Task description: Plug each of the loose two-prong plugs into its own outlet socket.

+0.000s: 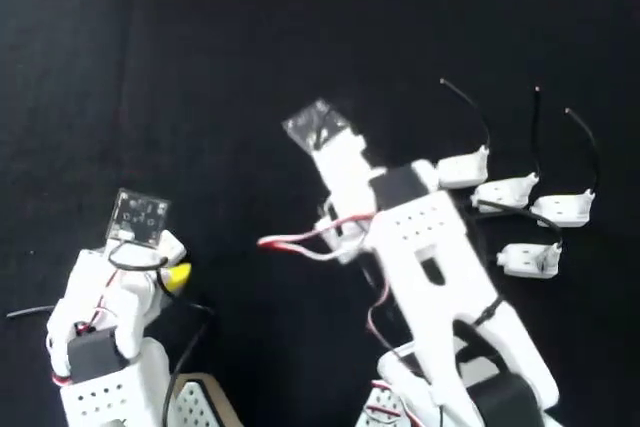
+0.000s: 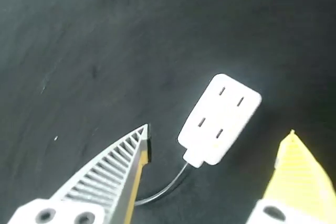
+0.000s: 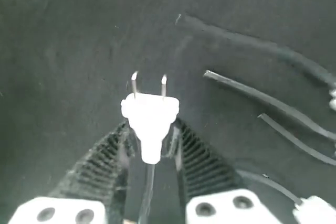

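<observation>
Outlets, high view: four white outlet blocks (image 1: 505,192) lie clustered near the right edge of the surface (image 1: 200,67), their black cords (image 1: 533,132) trailing toward the far edge. Right arm (image 1: 440,267) reaches to mid-surface; left arm (image 1: 105,317) sits at the near left corner.

Left wrist view: outlet block (image 2: 220,119) lies flat, slots up, two pairs along its long axis. Left claw (image 2: 218,129) is spread, one finger on either side, clear of the block.

Right wrist view: right claw (image 3: 151,129) pinches the held plug (image 3: 150,114) by its body. Prongs point straight out past the fingertips, long axis in line with the claw.
</observation>
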Controlling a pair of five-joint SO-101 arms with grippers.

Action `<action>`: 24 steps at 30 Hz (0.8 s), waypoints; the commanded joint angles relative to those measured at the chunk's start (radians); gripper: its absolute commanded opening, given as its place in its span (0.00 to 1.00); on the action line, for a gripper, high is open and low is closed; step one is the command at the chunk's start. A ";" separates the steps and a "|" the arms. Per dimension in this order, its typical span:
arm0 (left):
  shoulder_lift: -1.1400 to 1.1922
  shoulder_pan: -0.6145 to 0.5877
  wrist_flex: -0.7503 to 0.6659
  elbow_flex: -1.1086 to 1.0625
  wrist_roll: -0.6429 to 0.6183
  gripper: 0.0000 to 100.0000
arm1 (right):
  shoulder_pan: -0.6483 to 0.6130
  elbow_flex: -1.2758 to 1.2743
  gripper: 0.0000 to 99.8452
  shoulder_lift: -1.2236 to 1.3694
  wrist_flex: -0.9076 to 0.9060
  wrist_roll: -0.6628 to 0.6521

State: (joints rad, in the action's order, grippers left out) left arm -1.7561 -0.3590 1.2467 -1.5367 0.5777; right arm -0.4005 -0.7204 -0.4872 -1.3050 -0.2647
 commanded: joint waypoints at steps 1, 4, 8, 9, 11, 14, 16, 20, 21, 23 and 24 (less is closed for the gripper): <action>0.160 0.022 0.000 0.133 0.014 0.38 | -0.038 -0.042 0.01 0.016 0.107 0.064; 0.404 0.062 0.012 0.291 0.014 0.38 | -0.112 -0.087 0.01 0.104 0.219 0.126; 0.753 0.143 0.132 0.541 0.028 0.38 | -0.150 -0.120 0.01 0.183 0.318 0.147; 0.832 0.159 0.149 0.582 0.064 0.38 | -0.147 -0.127 0.01 0.194 0.338 0.150; 0.968 0.177 0.152 0.616 0.218 0.37 | -0.133 -0.147 0.01 0.211 0.382 0.147; 1.079 0.145 0.084 0.650 0.362 0.37 | -0.107 -0.171 0.01 0.232 0.430 0.146; 1.102 0.096 0.025 0.677 0.425 0.38 | -0.104 -0.186 0.01 0.257 0.463 0.146; 1.115 0.044 -0.037 0.697 0.532 0.38 | -0.106 -0.177 0.01 0.337 0.516 0.146; 1.115 0.041 -0.057 0.693 0.549 0.38 | -0.112 -0.165 0.01 0.358 0.519 0.146; 1.117 0.019 -0.124 0.674 0.575 0.38 | -0.124 -0.137 0.01 0.397 0.517 0.147; 1.120 0.018 -0.153 0.657 0.582 0.38 | -0.126 -0.127 0.01 0.409 0.517 0.147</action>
State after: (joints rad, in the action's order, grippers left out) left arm -0.6391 -0.3176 1.1684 -0.8938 1.1285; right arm -0.5171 -0.8922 -0.1158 -0.8017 -0.1266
